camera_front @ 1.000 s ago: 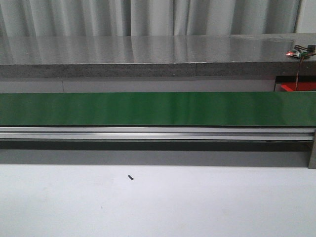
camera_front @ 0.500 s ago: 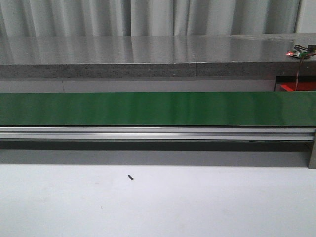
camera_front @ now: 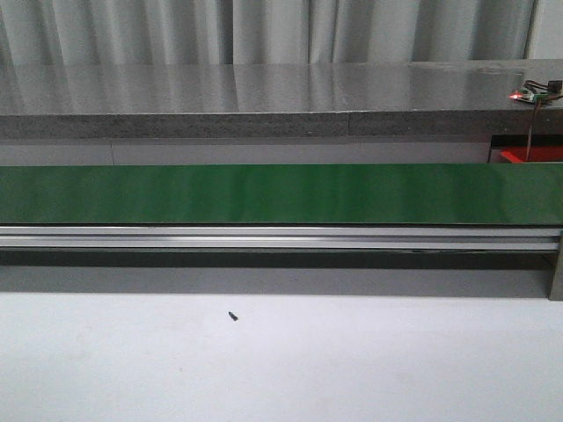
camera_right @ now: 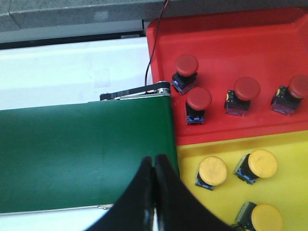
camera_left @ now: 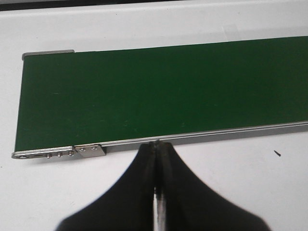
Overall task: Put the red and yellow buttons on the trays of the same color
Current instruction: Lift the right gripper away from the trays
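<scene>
I count four red buttons (camera_right: 186,71) standing on the red tray (camera_right: 269,38) and three yellow buttons (camera_right: 212,172) on the yellow tray (camera_right: 288,192), both trays just beside the end of the green belt (camera_right: 82,154). My right gripper (camera_right: 153,166) hangs over that belt edge, fingers pressed together, holding nothing. My left gripper (camera_left: 155,149) is likewise closed and bare above the belt's aluminium rail (camera_left: 192,138). One yellow button is cut off by the frame. A tiny dark speck (camera_front: 233,316) lies on the white table (camera_front: 352,360); I can't identify it.

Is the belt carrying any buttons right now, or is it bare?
Bare where visible: the green belt shows no buttons in the front or either wrist view.
</scene>
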You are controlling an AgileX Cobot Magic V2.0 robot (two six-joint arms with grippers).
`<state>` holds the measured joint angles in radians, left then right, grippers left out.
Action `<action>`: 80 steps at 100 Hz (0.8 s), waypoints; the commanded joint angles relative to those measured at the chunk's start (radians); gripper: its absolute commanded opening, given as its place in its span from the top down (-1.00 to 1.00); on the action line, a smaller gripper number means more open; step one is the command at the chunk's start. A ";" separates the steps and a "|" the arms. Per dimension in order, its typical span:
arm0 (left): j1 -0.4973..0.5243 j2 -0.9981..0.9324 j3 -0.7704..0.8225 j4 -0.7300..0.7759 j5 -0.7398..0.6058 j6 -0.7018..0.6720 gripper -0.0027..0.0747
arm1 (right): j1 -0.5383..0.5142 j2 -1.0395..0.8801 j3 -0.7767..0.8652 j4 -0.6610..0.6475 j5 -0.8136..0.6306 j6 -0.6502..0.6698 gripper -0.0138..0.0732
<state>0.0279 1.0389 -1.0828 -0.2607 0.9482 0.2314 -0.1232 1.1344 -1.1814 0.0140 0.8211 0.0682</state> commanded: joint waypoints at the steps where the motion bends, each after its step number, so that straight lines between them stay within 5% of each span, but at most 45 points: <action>1: -0.005 -0.015 -0.028 -0.025 -0.047 -0.003 0.98 | 0.000 -0.055 -0.004 0.008 -0.096 -0.007 0.84; 80: -0.005 -0.015 -0.028 -0.025 -0.047 -0.003 0.98 | 0.176 -0.423 0.387 0.020 -0.324 -0.006 0.84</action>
<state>0.0279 1.0389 -1.0828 -0.2607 0.9482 0.2314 0.0543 0.7652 -0.8084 0.0441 0.6062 0.0682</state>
